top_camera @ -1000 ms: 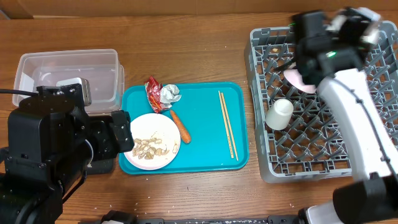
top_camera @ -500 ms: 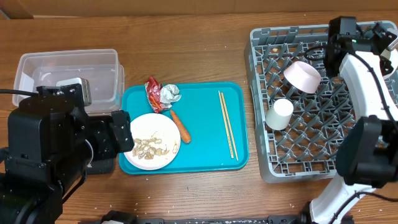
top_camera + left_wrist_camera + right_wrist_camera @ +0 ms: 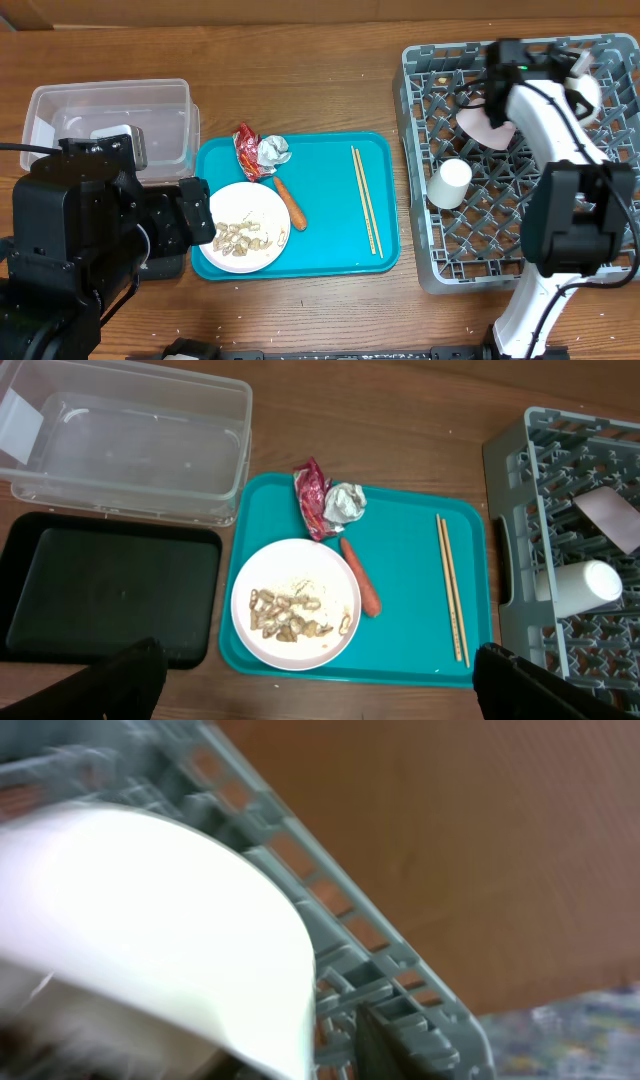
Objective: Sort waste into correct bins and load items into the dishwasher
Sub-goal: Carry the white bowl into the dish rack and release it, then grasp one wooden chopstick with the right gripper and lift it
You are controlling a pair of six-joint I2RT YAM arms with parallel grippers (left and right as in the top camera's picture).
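The grey dishwasher rack (image 3: 440, 270) stands at the right and holds a white cup (image 3: 450, 183) lying on its side and a pink bowl (image 3: 480, 125). My right gripper (image 3: 497, 85) is over the bowl at the rack's far side. In the right wrist view the bowl (image 3: 150, 920) fills the left, blurred, with one dark finger (image 3: 375, 1040) just right of its rim and a gap between them. The teal tray (image 3: 330, 250) carries a plate of scraps (image 3: 240, 240), a carrot (image 3: 290, 203), a red wrapper (image 3: 247, 152), crumpled foil (image 3: 274, 151) and chopsticks (image 3: 365, 200). My left gripper (image 3: 320, 690) is open above the tray's near edge.
A clear plastic bin (image 3: 110, 120) stands at the far left. A black tray (image 3: 100, 595) lies in front of it, beside the teal tray. The left arm's black body (image 3: 70, 240) covers the table's left front in the overhead view.
The right arm swung from the rack's far right corner back left over the pink bowl. The bowl has not moved in the rack. The left arm has not moved.
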